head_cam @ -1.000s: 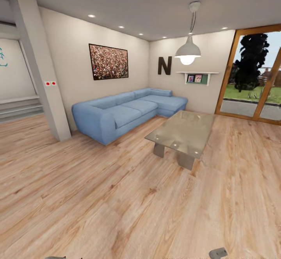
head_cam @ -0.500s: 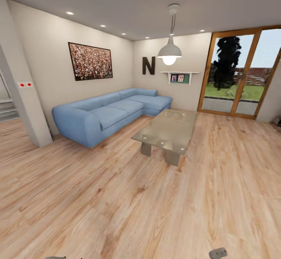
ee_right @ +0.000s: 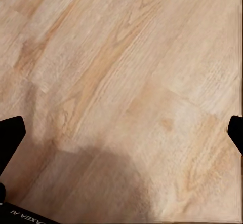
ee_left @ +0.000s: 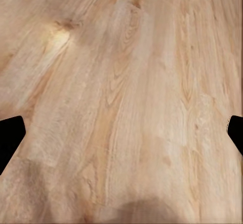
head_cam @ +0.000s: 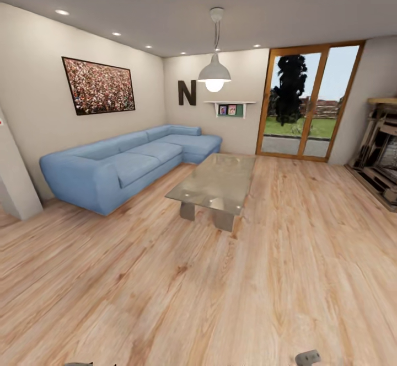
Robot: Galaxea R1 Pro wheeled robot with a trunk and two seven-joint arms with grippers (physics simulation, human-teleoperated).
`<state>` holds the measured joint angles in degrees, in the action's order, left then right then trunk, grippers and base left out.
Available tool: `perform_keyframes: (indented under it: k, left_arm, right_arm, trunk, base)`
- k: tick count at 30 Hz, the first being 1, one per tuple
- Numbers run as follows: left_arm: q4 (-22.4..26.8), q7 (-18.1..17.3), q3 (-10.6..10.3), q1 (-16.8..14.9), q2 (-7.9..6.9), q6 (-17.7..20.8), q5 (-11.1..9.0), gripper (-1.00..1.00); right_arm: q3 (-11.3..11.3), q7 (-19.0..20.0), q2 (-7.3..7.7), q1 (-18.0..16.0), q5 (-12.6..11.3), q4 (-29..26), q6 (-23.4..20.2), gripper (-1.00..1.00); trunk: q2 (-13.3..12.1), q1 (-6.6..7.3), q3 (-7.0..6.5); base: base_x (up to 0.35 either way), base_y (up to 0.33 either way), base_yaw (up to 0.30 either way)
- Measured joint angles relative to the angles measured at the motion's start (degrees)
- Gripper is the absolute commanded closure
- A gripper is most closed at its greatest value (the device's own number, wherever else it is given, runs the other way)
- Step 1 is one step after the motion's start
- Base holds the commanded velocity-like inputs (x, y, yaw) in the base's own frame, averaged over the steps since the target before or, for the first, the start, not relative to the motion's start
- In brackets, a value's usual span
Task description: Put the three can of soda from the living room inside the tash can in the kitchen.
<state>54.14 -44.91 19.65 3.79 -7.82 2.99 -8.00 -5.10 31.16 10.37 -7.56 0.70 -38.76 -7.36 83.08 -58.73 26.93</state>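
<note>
I am in the living room, with its pale wood plank floor (head_cam: pixel 220 288). The blue corner sofa (head_cam: pixel 121 164) stands along the left wall and the glass-topped coffee table (head_cam: pixel 215 184) sits ahead of me; I see nothing on its top. The soda cans, the trash can and the kitchen are out of view. My left gripper (ee_left: pixel 121 138) hangs open over bare planks, its black fingertips (ee_left: pixel 10 135) wide apart. My right gripper (ee_right: pixel 121 135) is also open above the floor, nothing between its fingers (ee_right: pixel 10 133).
A pendant lamp (head_cam: pixel 214 73) hangs over the table. Glass patio doors (head_cam: pixel 306 104) take up the right part of the far wall. A wood and stone unit (head_cam: pixel 380 153) stands at the right wall, and a pillar (head_cam: pixel 14 189) at the far left. Wide floor lies between me and the table.
The whole picture has slid left, so my camera has turned right. The pillar has nearly left the view and the unit at the right wall has come in.
</note>
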Motion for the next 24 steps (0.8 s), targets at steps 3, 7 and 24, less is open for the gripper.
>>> perform_keyframes:
  k: [3,7,24]
  left_arm:
    - [0.00,0.00,0.01,0.03,0.00,0.00,0.00,-1.00]
    - [0.00,0.00,0.01,0.02,0.00,0.00,0.00,-1.00]
    - [0.00,0.00,-0.02,0.02,0.00,0.00,0.01,-1.00]
  right_arm:
    - [0.00,0.03,0.00,0.00,0.00,0.00,-0.01,-1.00]
    - [0.00,0.04,0.00,0.00,0.04,0.00,-0.02,-1.00]
    - [0.00,0.06,0.00,0.00,0.09,0.00,-0.02,-1.00]
  trunk:
    - [0.00,0.00,0.00]
    - [0.00,0.00,0.00]
    - [0.00,0.00,0.00]
  base:
    - [0.000,0.000,-0.266]
    - [0.000,0.000,-0.267]
    - [0.000,0.000,-0.268]
